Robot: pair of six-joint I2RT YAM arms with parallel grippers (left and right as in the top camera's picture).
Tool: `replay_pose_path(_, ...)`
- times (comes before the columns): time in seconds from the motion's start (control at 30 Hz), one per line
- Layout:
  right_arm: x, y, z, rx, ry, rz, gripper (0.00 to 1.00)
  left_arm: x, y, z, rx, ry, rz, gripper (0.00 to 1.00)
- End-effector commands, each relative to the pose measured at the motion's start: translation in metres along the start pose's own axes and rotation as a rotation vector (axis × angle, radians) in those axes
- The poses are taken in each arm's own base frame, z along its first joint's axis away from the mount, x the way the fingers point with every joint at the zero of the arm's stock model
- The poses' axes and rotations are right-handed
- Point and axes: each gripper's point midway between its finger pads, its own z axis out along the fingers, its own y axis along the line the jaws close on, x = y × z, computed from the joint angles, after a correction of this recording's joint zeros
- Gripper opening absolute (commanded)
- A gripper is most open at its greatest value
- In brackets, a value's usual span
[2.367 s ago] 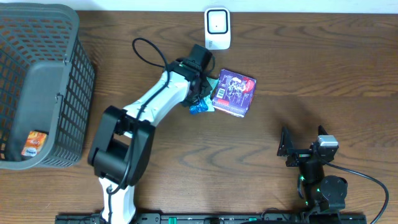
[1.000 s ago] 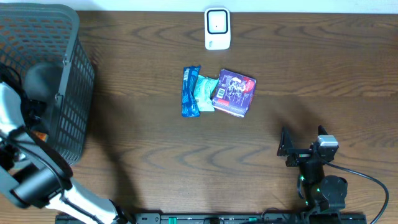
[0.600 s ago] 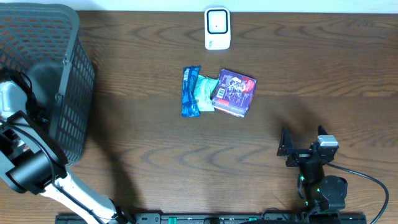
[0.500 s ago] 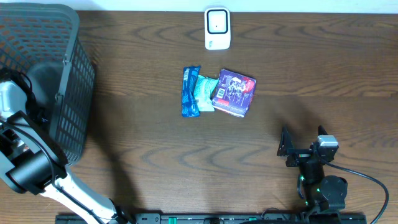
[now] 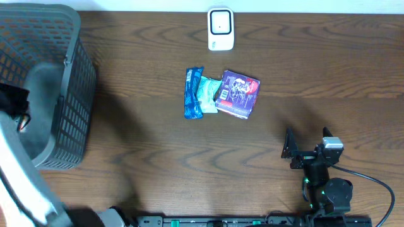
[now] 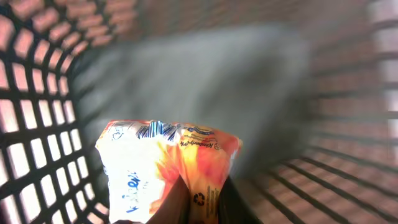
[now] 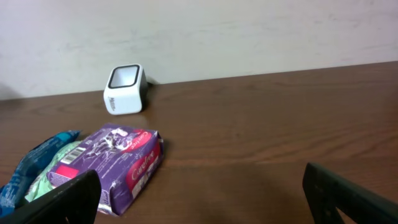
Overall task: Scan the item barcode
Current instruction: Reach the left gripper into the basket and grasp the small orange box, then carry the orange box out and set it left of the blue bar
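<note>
The left gripper (image 6: 198,200) clamps the lower edge of an orange-and-white snack packet (image 6: 163,163) inside the grey basket (image 6: 37,143), the packet's long side lying crosswise to the grip (dark stripes (image 6: 152,129) near its top may be the barcode); the white scanner (image 5: 221,28) stands well off to the right, and the right gripper (image 7: 205,194) sits wide open, empty

Basket (image 5: 72,94) far left; scanner (image 5: 221,28) behind the box (image 5: 237,94); wrappers (image 5: 193,94) just left of it
</note>
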Motion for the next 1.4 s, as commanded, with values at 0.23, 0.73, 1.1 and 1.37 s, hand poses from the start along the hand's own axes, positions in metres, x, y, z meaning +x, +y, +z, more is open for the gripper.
replay_pose_path(0.23,0.0,-0.001,0.0,0.001,-0.001,-0.01,0.99,0.083,-0.092,-0.219,0.779,-0.226,0.492,0.07)
replay_pose_path(0.73,0.0,-0.001,0.0,0.002,-0.001,-0.01,0.99,0.295,-0.185,-0.164,0.884,0.211,1.166,0.08)
replay_pose_path(1.1,0.0,-0.001,0.0,0.002,-0.001,-0.009,0.99,0.389,-0.181,-0.02,0.542,0.513,1.29,0.31)
replay_pose_path(1.37,0.0,-0.001,0.0,0.002,-0.001,-0.009,0.99,0.354,-0.188,-0.032,0.55,0.464,1.232,0.84)
